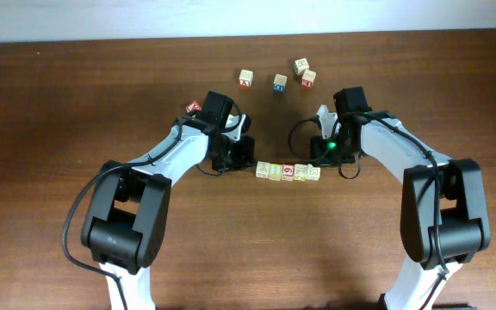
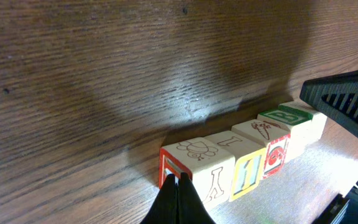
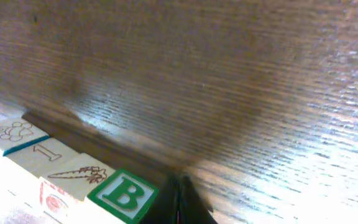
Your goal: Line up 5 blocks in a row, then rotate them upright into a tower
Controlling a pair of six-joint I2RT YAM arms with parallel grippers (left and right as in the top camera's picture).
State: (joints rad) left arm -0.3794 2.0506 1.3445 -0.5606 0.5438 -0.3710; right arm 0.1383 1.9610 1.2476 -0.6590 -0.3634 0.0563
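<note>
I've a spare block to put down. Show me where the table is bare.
Bare: the wood on the robot's side of the block row, between the left arm and right arm; also both far ends of the table. Crowded: the row itself and the loose blocks behind it.

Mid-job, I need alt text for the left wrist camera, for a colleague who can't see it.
A row of wooden alphabet blocks runs diagonally across the dark wood table, from the shut left gripper at the bottom edge up to a green B block at right. The right gripper juts in, dark, beside that far end.
</note>
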